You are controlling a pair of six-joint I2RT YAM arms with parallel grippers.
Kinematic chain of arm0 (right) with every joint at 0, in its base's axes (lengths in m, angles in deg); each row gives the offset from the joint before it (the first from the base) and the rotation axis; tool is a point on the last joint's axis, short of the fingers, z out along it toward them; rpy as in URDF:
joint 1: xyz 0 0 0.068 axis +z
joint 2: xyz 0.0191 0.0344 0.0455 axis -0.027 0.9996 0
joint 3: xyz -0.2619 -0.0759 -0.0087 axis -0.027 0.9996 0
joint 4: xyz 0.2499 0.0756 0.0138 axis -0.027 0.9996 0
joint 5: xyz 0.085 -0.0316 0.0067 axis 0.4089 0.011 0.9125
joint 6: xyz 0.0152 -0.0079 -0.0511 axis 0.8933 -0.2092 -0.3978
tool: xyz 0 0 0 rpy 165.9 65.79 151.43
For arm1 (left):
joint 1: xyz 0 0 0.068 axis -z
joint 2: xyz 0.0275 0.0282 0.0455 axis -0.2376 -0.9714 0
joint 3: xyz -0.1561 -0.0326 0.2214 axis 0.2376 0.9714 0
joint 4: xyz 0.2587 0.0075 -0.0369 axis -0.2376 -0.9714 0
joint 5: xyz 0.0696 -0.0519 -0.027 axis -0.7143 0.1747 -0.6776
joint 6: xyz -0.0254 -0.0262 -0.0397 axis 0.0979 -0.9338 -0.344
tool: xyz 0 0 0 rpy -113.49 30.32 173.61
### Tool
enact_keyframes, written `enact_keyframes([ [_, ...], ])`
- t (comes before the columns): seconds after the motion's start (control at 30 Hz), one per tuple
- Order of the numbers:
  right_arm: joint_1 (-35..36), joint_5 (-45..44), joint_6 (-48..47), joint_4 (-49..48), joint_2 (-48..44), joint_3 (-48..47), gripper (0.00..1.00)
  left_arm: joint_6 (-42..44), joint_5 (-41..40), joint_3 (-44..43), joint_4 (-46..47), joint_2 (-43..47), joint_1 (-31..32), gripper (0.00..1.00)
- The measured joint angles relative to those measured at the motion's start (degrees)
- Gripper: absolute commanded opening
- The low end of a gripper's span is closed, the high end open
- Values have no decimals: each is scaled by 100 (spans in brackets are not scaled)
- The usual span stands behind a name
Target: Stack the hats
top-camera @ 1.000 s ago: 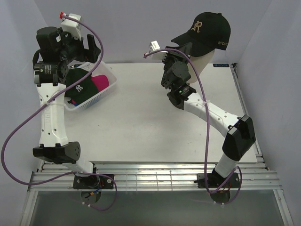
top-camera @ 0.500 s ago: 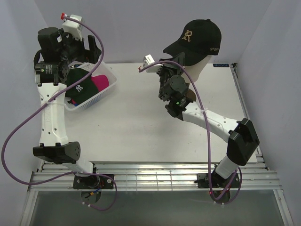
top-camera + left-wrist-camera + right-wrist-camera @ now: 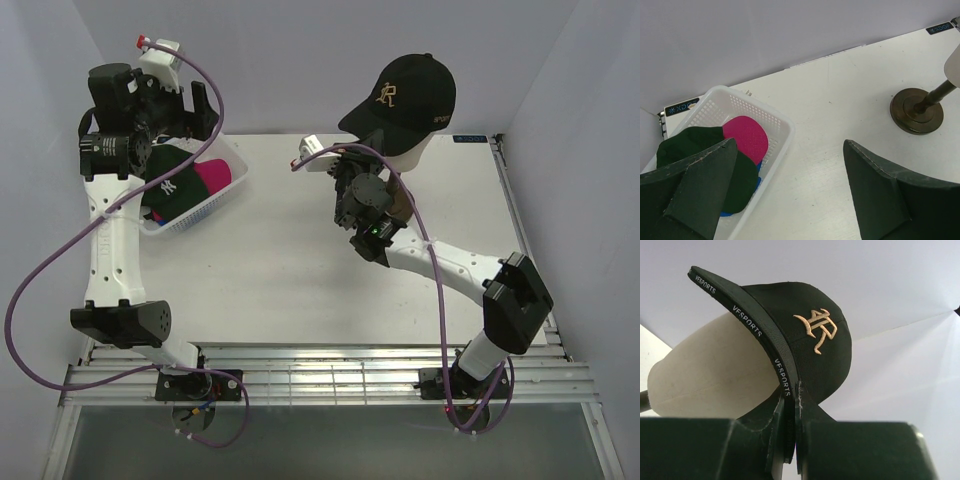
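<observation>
1. The black cap (image 3: 405, 90) is seated on the mannequin head (image 3: 710, 365) at the far right; its long axis runs from the crown to the brim (image 3: 755, 330), which is pointed left and near.
2. The brim's edge is pinched between the nearly closed jaws of the right gripper (image 3: 789, 405), so the crown is placed above and beyond the jaws.
3. The right arm is stretched far and left from its base, the wrist turned upward beneath the brim.
4. The green cap (image 3: 690, 142), magenta cap (image 3: 745, 137) and a sliver of blue cap (image 3: 729, 214) are piled in the white basket (image 3: 782, 127) at the far left.
5. The left gripper (image 3: 790, 145) is held high over the basket, jaws spread wide, nothing gripped; this arm is the nearer to those three caps.
6. A lift up and off the head, led by the brim, is judged to be needed before the black cap can be carried anywhere.
</observation>
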Motion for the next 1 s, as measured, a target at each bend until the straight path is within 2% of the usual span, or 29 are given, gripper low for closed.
enact_keyframes([
  [0.17,2,0,96,4,-42,70,8,0,2,81,2,0,0,98],
  [0.2,2,-2,94,4,-42,70,13,0,2,81,4,0,0,98],
  [0.23,2,-7,90,-2,-42,70,37,0,7,81,9,2,0,98],
  [0.3,7,-20,136,-37,-39,72,59,0,17,85,22,2,0,98],
  [0.33,11,-28,140,-48,-31,83,80,0,24,87,26,2,0,98],
  [0.4,33,-52,90,-136,-26,168,97,0,44,116,39,4,0,98],
  [0.43,37,-68,63,-173,-20,201,90,0,52,133,57,4,0,98],
  [0.73,315,-155,186,7,0,251,89,0,107,227,105,15,0,98],
  [0.87,922,2,710,1082,-31,44,89,7,83,468,195,79,0,98],
  [1.0,1725,807,1814,3167,-66,-887,89,24,-33,868,302,122,-81,98],
])
